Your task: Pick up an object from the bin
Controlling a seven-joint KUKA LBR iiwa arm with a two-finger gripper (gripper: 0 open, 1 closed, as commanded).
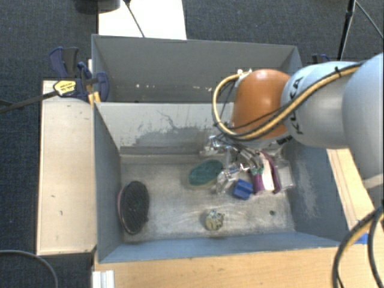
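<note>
1. A teal oval thing (205, 172) lies flat near the middle of the bin floor, just left of the gripper (225, 179) and close against its metal tip.
2. A small blue block (243, 190) lies just right of and below the gripper, also close to it. Whether either thing touches the gripper cannot be told.
3. Right of the blue block, a small cluster of purple and white things (268, 176) lies near the bin's right wall, partly under the wrist.
4. A small round pale thing (214, 219) sits alone near the front wall, apart from the gripper.
5. A black oval brush (133, 205) lies in the front left corner, well apart from the rest.
6. The bin (180, 71) is grey metal with a scuffed floor, and stands on light wooden boards.
7. The gripper hangs low over the floor beneath the orange cover (259, 104). Whether it is released or clenched cannot be told, and nothing can be seen held in it.
</note>
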